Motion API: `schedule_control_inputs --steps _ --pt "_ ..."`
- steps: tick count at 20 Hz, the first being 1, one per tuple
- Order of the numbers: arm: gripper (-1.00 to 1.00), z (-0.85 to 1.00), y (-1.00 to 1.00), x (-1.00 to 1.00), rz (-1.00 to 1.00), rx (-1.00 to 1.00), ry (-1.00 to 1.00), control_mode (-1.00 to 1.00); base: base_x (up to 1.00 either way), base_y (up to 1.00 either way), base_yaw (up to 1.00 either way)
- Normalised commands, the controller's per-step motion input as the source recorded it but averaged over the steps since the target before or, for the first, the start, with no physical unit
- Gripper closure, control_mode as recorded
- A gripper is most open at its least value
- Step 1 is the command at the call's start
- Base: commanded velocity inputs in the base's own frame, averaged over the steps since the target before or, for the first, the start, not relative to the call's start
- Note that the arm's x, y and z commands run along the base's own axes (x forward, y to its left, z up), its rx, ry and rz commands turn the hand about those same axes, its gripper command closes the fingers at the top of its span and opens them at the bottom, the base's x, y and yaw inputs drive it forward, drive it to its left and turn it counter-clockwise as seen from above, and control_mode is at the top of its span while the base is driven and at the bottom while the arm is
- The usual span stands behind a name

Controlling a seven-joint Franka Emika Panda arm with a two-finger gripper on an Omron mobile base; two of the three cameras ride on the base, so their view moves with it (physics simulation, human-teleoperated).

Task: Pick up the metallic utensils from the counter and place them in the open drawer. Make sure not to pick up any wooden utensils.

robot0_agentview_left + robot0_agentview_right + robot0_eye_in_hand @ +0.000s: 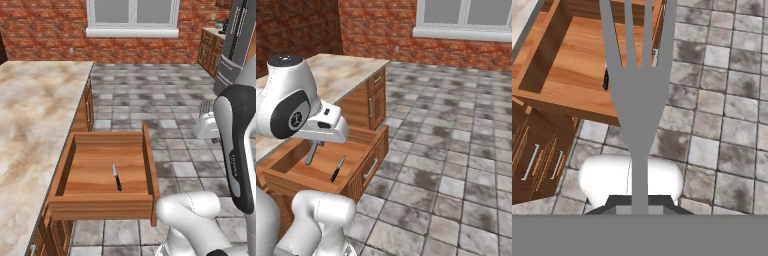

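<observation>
- Hand view: the fork (637, 95) stands straight out from the gripper (639, 207), tines away from the camera; the fingers are clamped together on the end of its handle
- Right base view: the fork (313, 151) hangs tines-down below the hand, beside the drawer (368, 170), clear of its floor
- Left base view: the knife (116, 176) lies flat on the drawer (102, 207) floor, near the front wall, right of centre, black handle toward the front
- Counter (30, 115): the stretch in view carries no utensil
- Handling, as judged: fork is light, stiff and smooth, so it may pivot or slip in an end grip; a hold nearer mid-handle would steady it
- Risk: a drop from height could bounce onto the knife
</observation>
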Motion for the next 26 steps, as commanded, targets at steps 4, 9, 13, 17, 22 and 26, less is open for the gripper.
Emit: schedule_control_inputs --steps 4,9,13,17,22,26 --pt "1.0 0.0 0.0 0.0 0.0 0.0 0.0 1.0 0.0 0.0 0.0" --pt "1.0 -0.23 0.11 0.06 0.0 0.0 0.01 -1.0 0.0 0.0 0.0" --pt "1.0 -0.96 0.55 0.36 0.0 0.0 0.11 -1.0 0.0 0.0 0.0" --pt "1.0 -0.77 0.78 0.43 -0.01 0.0 0.07 -1.0 0.0 0.0 0.0" --pt "1.0 -0.17 0.74 0.62 -0.02 0.0 0.02 -1.0 0.0 0.0 0.0" --pt "1.0 0.0 0.84 1.0 -0.04 0.01 0.0 -1.0 0.0 0.0 0.0"
